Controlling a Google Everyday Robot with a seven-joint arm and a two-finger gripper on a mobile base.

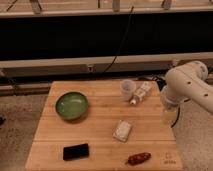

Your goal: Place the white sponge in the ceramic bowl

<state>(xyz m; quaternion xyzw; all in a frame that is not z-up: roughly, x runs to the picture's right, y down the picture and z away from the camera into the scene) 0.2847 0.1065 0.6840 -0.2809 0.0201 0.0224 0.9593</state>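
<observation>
tool (169, 114) over right table (102, 145) edge | white sponge (123, 130) mid-table | ceramic bowl (72, 106) left

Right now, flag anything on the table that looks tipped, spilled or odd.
The white bottle lies on its side beside the cup. Nothing looks spilled. The gripper hangs open by the right edge of the table.

One each: ceramic bowl (72, 106), white sponge (122, 130), cup (128, 89), bottle (141, 93), phone (76, 151), perhaps a pepper (138, 158).
</observation>
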